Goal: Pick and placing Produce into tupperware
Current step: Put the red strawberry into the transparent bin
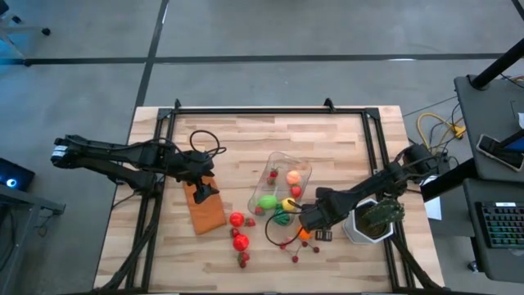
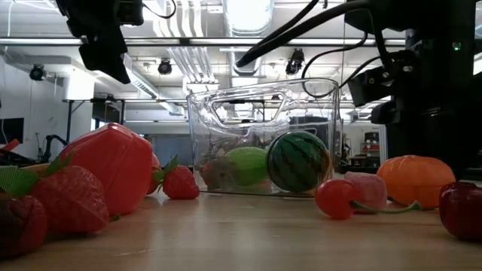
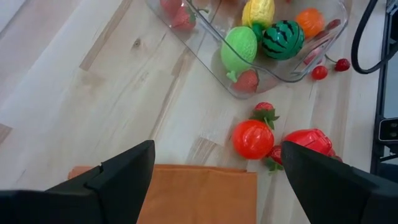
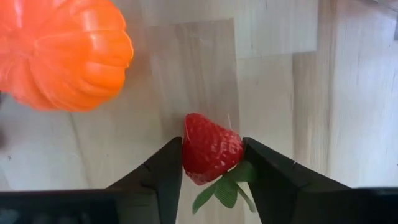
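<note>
The clear tupperware (image 1: 282, 184) stands mid-table and holds a green fruit, a small watermelon (image 2: 299, 160), a yellow piece and an orange piece. My right gripper (image 1: 311, 220) is just off its near right corner, pointing down, shut on a red strawberry (image 4: 211, 149) beside an orange pumpkin-like fruit (image 4: 62, 53). My left gripper (image 1: 209, 190) hangs open above the flat brown-orange rectangle (image 1: 205, 209), touching nothing. A red tomato (image 3: 253, 138) and a red pepper (image 3: 309, 142) lie on the table before it. My right gripper pinches the strawberry by its two opposite sides (image 4: 189, 152) between its two fingers. The fingers come from above, pointing down. The berry's green leaves (image 4: 227, 186) show between the fingers. The berry lies on the wooden tabletop.
A green plant in a white pot (image 1: 372, 217) stands close to the right arm. Cherries (image 1: 291, 246) and small strawberries (image 1: 243, 259) lie scattered toward the near edge. A black cable (image 1: 274, 229) loops over the table by the right gripper. Bare wood lies at the far left.
</note>
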### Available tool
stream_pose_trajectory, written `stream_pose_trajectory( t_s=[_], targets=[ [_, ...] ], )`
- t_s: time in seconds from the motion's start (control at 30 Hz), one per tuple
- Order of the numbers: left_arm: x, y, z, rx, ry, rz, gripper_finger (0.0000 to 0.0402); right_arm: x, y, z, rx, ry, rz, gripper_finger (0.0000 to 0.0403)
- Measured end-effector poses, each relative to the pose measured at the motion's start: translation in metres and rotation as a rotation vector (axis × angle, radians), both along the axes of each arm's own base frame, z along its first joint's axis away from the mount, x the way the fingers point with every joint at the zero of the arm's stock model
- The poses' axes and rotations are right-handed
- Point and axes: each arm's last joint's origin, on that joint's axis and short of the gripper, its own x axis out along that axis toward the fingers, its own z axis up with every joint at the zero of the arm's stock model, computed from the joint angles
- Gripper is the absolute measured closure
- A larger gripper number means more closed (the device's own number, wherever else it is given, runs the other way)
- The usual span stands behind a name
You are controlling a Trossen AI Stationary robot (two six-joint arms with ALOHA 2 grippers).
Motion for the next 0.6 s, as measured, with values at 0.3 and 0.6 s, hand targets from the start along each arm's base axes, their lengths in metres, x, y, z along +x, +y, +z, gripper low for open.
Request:
stream_pose_trajectory(
  t_s=[0.3, 0.6],
  targets=[
    [0.001, 0.0, 0.001, -0.007, -0.012, -0.005, 0.0068, 0.009, -0.002, 0.068, 0.025, -0.098, -0.04, 0.0258],
    [0.001, 0.0, -0.001, -0.007, -0.008, -0.005, 0.0068, 0.052, -0.071, 0.132, 0.082, -0.442, -0.216, 0.0248]
  ],
)
